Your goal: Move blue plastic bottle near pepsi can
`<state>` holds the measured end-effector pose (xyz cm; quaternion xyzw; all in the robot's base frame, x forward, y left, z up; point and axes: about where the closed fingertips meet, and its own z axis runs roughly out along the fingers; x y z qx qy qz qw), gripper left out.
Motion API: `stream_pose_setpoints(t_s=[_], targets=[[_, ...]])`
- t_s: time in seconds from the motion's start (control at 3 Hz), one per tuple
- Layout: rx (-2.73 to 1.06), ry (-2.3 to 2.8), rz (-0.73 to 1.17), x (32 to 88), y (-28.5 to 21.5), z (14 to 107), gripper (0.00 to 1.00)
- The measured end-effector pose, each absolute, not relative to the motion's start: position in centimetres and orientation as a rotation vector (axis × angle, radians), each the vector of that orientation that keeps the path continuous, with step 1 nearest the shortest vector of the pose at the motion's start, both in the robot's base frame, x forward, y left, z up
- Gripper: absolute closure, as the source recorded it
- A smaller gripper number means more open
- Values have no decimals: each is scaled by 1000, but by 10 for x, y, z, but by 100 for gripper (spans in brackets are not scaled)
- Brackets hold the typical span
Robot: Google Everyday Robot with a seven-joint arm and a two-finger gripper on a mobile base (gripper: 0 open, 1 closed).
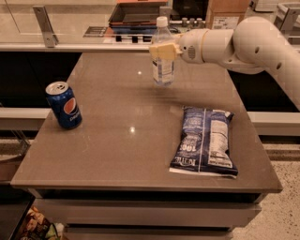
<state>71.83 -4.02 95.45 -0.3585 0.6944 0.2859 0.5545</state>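
Observation:
The blue plastic bottle (162,65), clear with a white cap and a white-and-blue label, is upright at the far middle of the table. My gripper (164,50) reaches in from the right and is shut around the bottle's upper body. The bottle's base is at or just above the tabletop. The pepsi can (63,105) stands upright near the table's left edge, well to the left of the bottle and nearer the front.
A flat dark-blue chip bag (205,140) lies on the right front part of the brown table (122,154). My arm (253,44) spans the far right side. A counter with a tray (136,14) runs behind the table.

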Motion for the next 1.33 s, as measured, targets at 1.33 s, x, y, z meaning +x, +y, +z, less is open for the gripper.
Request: stream_pose_setpoints(t_s=[1.33], targets=[[-940,1545,754,625,42,985,100]])
